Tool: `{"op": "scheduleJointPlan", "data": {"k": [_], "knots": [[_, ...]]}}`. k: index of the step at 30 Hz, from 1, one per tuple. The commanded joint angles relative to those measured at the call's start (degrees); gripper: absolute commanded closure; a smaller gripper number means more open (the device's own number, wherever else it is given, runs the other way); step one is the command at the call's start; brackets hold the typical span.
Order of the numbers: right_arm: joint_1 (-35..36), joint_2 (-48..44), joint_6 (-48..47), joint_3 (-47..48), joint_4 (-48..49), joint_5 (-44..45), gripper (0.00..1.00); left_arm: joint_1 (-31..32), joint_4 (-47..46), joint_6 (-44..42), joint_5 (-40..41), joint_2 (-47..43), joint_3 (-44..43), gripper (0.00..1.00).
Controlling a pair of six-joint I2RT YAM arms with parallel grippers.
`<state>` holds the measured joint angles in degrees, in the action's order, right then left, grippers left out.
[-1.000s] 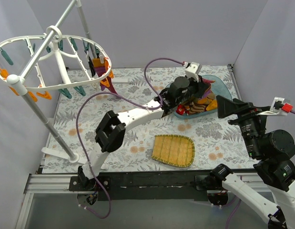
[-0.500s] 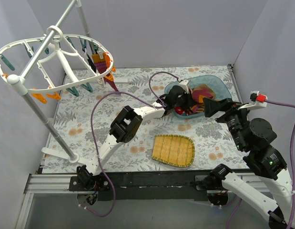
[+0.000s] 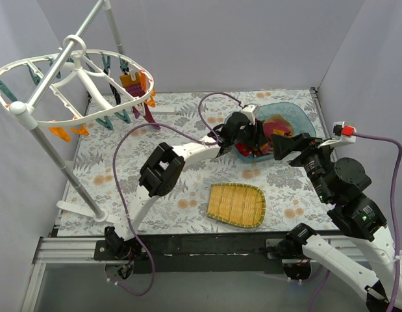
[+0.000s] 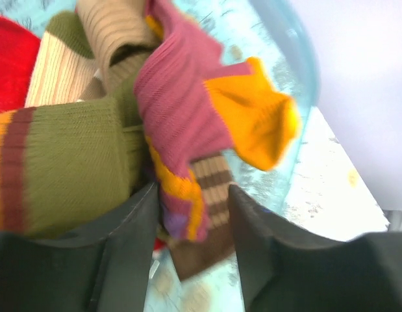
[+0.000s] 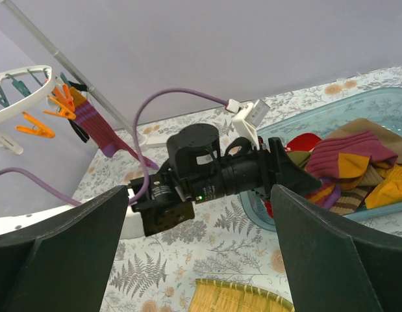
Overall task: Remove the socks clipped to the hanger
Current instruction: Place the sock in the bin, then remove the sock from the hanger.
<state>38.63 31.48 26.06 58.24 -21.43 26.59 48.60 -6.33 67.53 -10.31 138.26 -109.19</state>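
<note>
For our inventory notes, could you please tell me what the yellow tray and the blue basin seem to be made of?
The yellow tray looks like woven bamboo or straw: matte, with fine parallel slats. The blue basin seems to be glossy translucent plastic: the tablecloth pattern shows through it.

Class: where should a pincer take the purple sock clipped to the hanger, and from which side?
Pinch the purple sock at its free lower end, coming from below. It dangles from an orange clip with open space round that end, so a downward tug probably frees it.
</note>
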Motion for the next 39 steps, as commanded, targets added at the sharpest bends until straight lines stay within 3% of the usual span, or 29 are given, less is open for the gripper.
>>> {"op": "scheduleJointPlan", "data": {"k": [1,7,11,20,24,32,39], "knots": [[0.0,1.5,1.2,0.5,3.2,-2.2,0.01,0.1,-2.1,-1.3,-0.4,-10.6,4.9,0.52],[0.0,3.0,1.9,-1.0,6.0,-5.4,0.02,0.1,-4.6,-2.7,-1.5,-16.7,13.6,0.5],[0.0,7.3,1.4,-1.3,7.9,-7.5,0.01,0.1,-7.4,-3.0,0.2,-25.6,22.7,0.5],[-1.4,20.0,-0.6,0.7,15.4,-19.5,0.01,0.5,-13.8,3.0,4.4,-43.1,51.3,0.51],[-4.8,25.8,-1.2,-1.4,24.7,-29.8,0.01,0.8,-12.9,7.6,11.8,-52.3,64.2,0.53],[-8.8,47.5,-1.7,2.1,49.3,-49.8,0.03,1.1,3.1,17.5,26.5,-74.8,79.9,0.53],[-6.0,70.4,-1.8,18.9,56.5,-55.9,0.05,1.0,17.1,21.9,33.1,-86.1,83.3,0.51]]}}
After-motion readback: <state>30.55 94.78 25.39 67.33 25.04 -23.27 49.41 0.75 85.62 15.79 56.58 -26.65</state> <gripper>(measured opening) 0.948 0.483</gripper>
